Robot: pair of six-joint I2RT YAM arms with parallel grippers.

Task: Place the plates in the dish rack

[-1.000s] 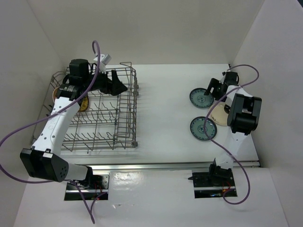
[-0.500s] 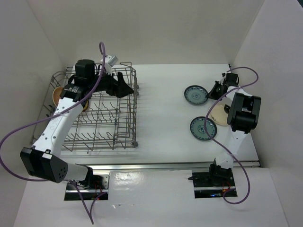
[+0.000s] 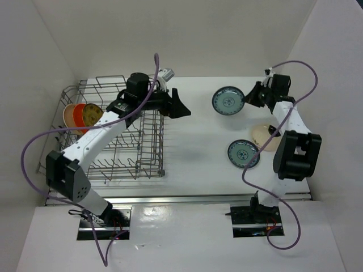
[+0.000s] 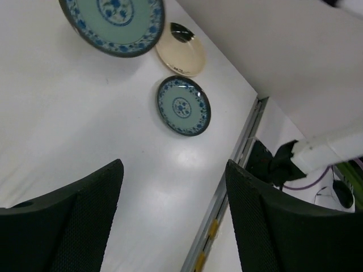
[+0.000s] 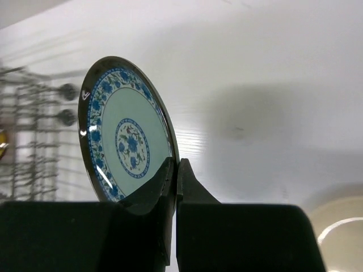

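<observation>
Plates seen from above: orange plate [image 3: 78, 116] and brown plate [image 3: 92, 115] stand in the dish rack [image 3: 160, 147] at its far-left end. The cream plate [image 3: 264, 136] and a teal plate [image 3: 243, 153] lie on the table [image 3: 193, 141].

Left wrist: left gripper [image 4: 173, 170] spread wide, empty, above the table.

Right wrist: right gripper [image 5: 174, 170] clenched on the rim of the second teal plate [image 5: 125, 136], which is held face up.

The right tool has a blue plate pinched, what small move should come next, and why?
Probably ease the teal plate left toward the left tool. The right tool grips its rim, and the left tool hangs open between plate and dish rack, facing it.
</observation>
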